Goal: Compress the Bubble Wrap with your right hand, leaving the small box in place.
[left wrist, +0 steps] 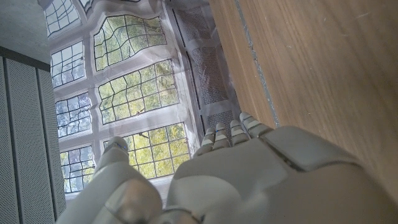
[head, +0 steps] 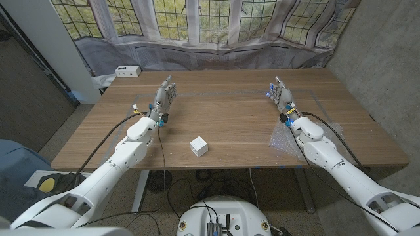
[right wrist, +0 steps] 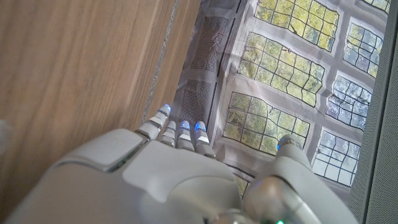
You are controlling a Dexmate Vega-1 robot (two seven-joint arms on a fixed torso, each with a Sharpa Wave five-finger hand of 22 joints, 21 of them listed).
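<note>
Count, head view: 1 small white box (head: 199, 146) lower centre of frame. 1 sheet of bubble wrap (head: 283, 137) right of centre, under the right forearm. 1 white device (head: 127, 71) upper left, at the table's far corner. 2 robot hands: left hand (head: 164, 98), right hand (head: 281, 94). 1 wooden table (head: 230, 105).

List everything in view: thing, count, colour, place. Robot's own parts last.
small box: one, white, near the table's front edge, about midway between the arms.
Bubble Wrap: one sheet, clear, on the table under the right forearm.
device: one, white, at the table's far left corner.
table: one, brown wood.
window backdrop: one, printed leaded panes, behind the table.
left hand: one, grey, fingers apart, holding nothing.
right hand: one, grey, fingers apart, holding nothing.
</note>
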